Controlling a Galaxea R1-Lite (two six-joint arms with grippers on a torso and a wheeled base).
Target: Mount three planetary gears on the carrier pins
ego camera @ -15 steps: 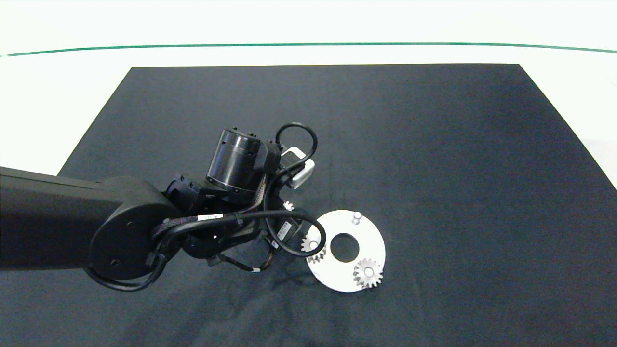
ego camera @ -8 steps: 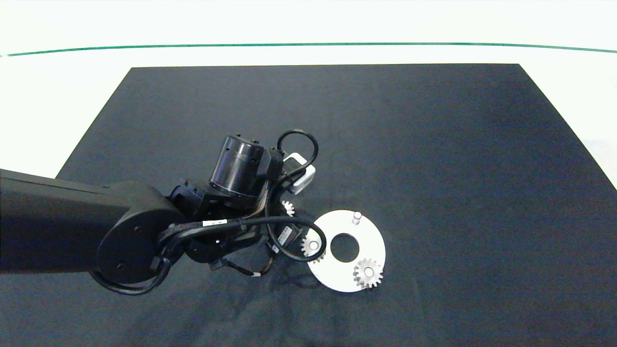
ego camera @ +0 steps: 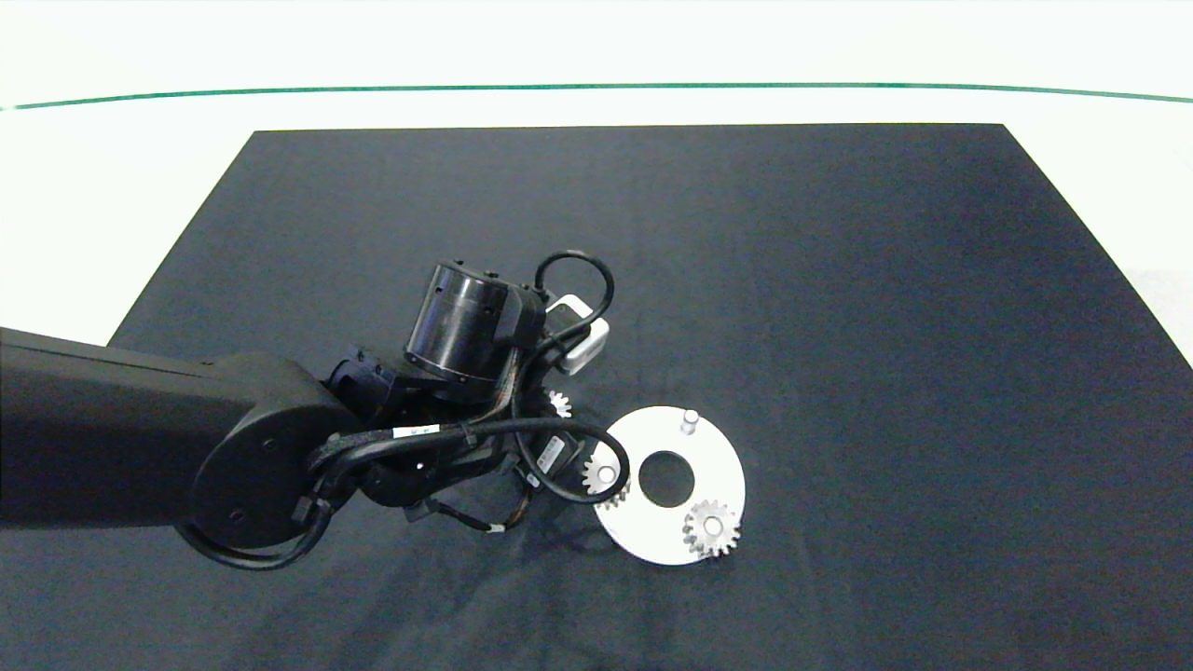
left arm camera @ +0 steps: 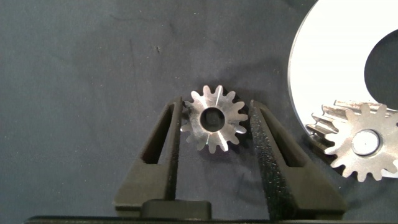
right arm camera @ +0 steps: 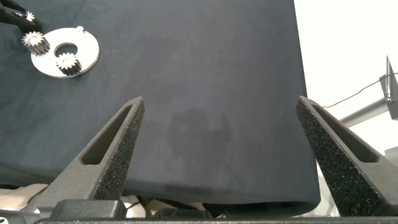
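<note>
our left tool (left arm camera: 214,121) brackets the third gear (left arm camera: 214,119), fingers open; a skewed closing could flip it. right tool (right arm camera: 217,155) parked open.

The light is bright and even from above. The white counter (ego camera: 112,186) around the dark black cloth mat (ego camera: 839,280) is overexposed, almost without detail. The flat white round disc (ego camera: 722,471) glares slightly. Shadows under the left arm are soft. The green line at the far edge curves from lens distortion.

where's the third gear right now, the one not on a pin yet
The loose gear lies flat on the dark mat, just off the white disc's left edge, between the left gripper's fingers, near the gear already mounted there.
</note>
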